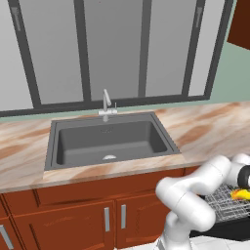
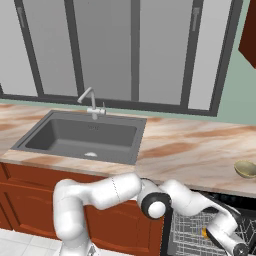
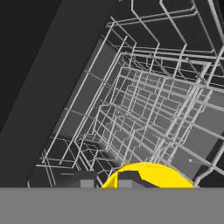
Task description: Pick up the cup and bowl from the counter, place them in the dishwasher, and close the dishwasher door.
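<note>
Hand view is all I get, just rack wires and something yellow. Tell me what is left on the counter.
Observer: A bowl sits on the counter, well to the right of the sink.
Operator: Report where the arm is.
Observer: It reaches below the counter edge, down over the dishwasher's wire rack.
Operator: Identify the yellow thing.
Observer: The left base view shows a yellow cup low over the rack, at the end of the arm. I cannot tell whether the fingers grip it.
</note>
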### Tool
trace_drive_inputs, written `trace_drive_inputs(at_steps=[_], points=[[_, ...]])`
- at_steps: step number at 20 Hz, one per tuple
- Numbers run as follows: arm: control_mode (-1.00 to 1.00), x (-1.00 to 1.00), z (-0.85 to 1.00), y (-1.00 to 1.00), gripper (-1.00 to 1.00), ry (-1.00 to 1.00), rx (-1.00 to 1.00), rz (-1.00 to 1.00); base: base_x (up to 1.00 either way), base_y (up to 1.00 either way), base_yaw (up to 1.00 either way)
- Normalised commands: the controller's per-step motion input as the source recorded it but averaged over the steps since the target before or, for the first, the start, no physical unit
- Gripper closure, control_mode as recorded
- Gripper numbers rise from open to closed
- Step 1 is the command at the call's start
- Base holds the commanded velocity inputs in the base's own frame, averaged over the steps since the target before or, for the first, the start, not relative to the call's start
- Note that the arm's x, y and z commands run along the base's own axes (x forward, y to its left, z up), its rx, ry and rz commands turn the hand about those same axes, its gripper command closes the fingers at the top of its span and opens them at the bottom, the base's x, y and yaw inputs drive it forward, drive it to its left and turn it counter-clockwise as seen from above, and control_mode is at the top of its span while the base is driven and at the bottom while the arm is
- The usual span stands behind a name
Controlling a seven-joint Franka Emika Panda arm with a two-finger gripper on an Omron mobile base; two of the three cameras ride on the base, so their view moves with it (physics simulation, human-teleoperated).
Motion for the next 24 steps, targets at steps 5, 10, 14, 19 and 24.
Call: trace_drive_inputs(at_steps=[5,10,14,19,24], points=[[-1.0,-0.11,0.07,-0.2,-1.0,-0.05,-0.02,0.0,0.0,0.0,0.0],[-1.0,-0.38,0.34,-0.11,-1.0,-0.13,-0.02,0.0,0.0,0.0,0.0],[-1.0,-0.27,0.34,0.02,-1.0,-0.13,-0.11,0.0,0.0,0.0,0.0],[-1.0,-0.02,0.01,0.54,-1.0,-0.06,-0.26,0.0,0.0,0.0,0.0],[-1.0,-0.05,0.1,0.63,-1.0,-0.04,-0.24,0.0,0.0,0.0,0.0]])
